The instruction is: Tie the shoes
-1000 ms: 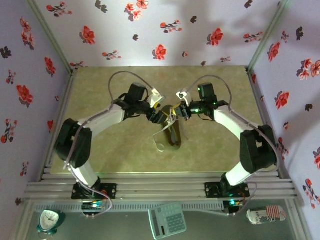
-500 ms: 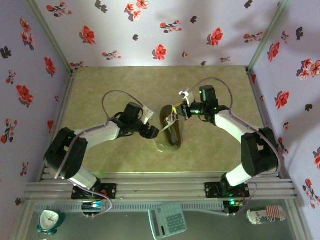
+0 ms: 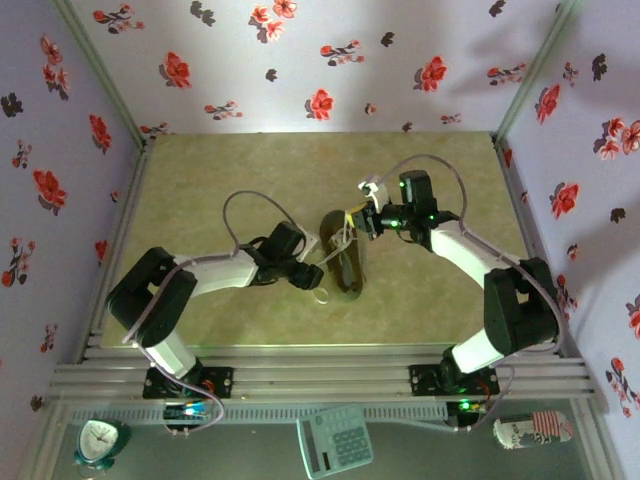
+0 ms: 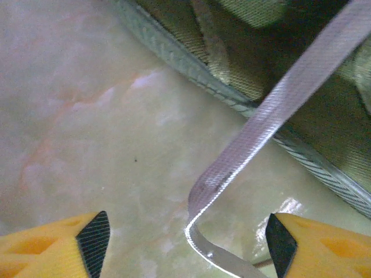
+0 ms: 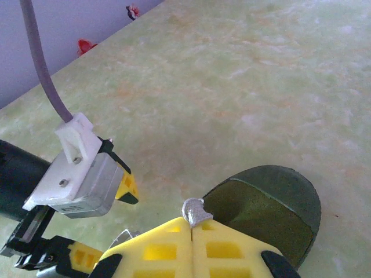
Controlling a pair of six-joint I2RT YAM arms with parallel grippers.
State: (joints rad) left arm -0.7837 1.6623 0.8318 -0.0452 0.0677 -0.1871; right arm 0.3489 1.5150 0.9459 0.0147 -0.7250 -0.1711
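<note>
The olive-green shoe [image 3: 347, 262] lies mid-table with its toe toward the far wall. In the left wrist view its ribbed sole [image 4: 232, 87] crosses the top. A white lace [image 4: 272, 104] runs down from the shoe and bends on the table between my left gripper's [image 4: 188, 240] yellow fingers [image 4: 93, 237], which stand open and clear of it. From above, the left gripper [image 3: 308, 275] sits low at the shoe's left side. My right gripper [image 5: 192, 229] is shut on a bit of white lace [image 5: 196, 211] just above the shoe [image 5: 272, 202]; it is over the shoe's far end [image 3: 358, 222].
A flowered wall surrounds the green marbled table [image 3: 220, 190] on three sides. A loose loop of lace [image 3: 322, 294] lies on the table left of the shoe. A calculator [image 3: 335, 440], a small clock [image 3: 100, 441] and a can [image 3: 532, 431] sit beyond the near rail.
My left arm has swung from above the shoe down toward the near left, and its gripper now sits low beside the lace loop, with its jaws a little narrower. The right gripper keeps its pinch.
</note>
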